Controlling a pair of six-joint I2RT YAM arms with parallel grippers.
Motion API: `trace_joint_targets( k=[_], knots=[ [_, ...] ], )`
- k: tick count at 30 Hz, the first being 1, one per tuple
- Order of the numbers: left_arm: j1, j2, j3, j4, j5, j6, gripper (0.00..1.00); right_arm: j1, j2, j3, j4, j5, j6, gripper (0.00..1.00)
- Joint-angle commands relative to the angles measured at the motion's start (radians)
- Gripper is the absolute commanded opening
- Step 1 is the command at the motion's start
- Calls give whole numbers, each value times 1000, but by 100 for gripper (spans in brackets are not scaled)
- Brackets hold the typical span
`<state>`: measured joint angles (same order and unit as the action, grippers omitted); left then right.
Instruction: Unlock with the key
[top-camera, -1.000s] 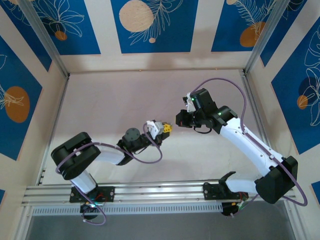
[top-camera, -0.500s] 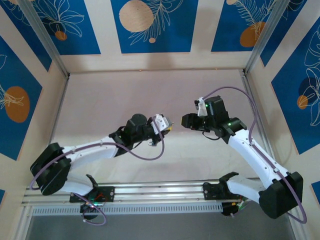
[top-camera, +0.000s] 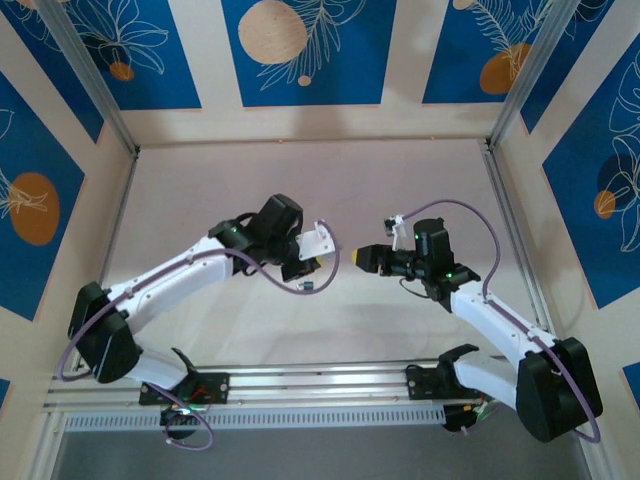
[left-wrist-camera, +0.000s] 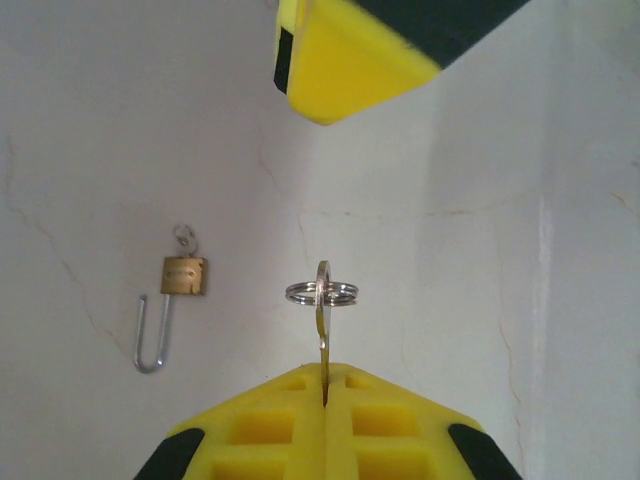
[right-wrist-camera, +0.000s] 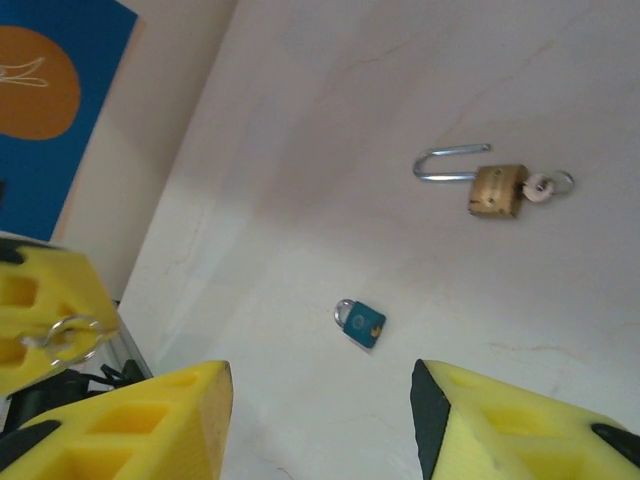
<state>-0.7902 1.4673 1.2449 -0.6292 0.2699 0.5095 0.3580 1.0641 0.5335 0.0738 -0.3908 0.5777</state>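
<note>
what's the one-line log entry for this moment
left fingers: shut on key | right fingers: open, empty | brass padlock: lying untouched | blue padlock: lying untouched | key not yet at either lock

No text, brand or number can be read anywhere: the brass padlock bears only a faint mark too small to make out, and the small blue padlock is blurred.
</note>
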Motion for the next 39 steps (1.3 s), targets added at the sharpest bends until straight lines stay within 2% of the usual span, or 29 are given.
trace_joint_targets(
  k=[1, 4, 6, 11, 15, 20, 27, 34, 39],
  knots=[
    [18, 112, 132, -286, 100, 57, 0, -6, 27, 2, 122, -118, -18, 52],
    [29, 217, 245, -396, 155, 61, 0, -10, 36, -17, 183, -195, -11, 52],
    [41, 250, 274, -400, 226, 47, 0, -10, 21, -38, 240, -205, 0, 52],
    [71, 288, 303, -373, 370, 0, 0, -29, -26, -82, 312, -233, -1, 52],
    [95, 273, 233, -230, 484, -91, 0, -34, -15, -87, 316, -257, -7, 52],
    [95, 238, 126, -30, 495, -203, 0, -26, -4, -99, 372, -285, 19, 57],
    [103, 160, -24, 270, 498, -359, 0, 8, -8, -99, 386, -238, 9, 63],
    [105, 159, -41, 324, 522, -402, 0, 41, 5, -116, 386, -183, 1, 65],
    [109, 152, -51, 341, 529, -410, 0, 41, 7, -116, 408, -184, 14, 61]
  ],
)
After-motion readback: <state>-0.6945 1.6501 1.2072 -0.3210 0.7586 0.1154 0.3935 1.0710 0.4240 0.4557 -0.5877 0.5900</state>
